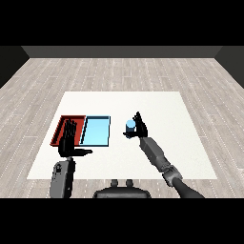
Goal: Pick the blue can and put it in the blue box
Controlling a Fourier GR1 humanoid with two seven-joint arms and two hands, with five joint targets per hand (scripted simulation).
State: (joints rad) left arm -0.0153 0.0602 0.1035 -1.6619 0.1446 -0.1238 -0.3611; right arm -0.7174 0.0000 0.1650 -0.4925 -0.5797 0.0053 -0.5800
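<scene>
Head view: blue can (130,126) within right hand (139,127)

2 boxy grey forearms each end in a black left hand (66,143) and right hand (139,126).

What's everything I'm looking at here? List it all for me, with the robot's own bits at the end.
table: one, white, in the middle of a grey wooden floor.
red tray: one, red, left part of the table, partly behind the left robot hand.
light blue tray: one, light blue, right beside the red tray.
blue can: one, blue, right of the light blue tray, outside both trays.
left robot hand: one, black, fingers straight, in front of the red tray, on a grey forearm.
right robot hand: one, black, at the blue can with fingers up against it, on a grey forearm.
</scene>
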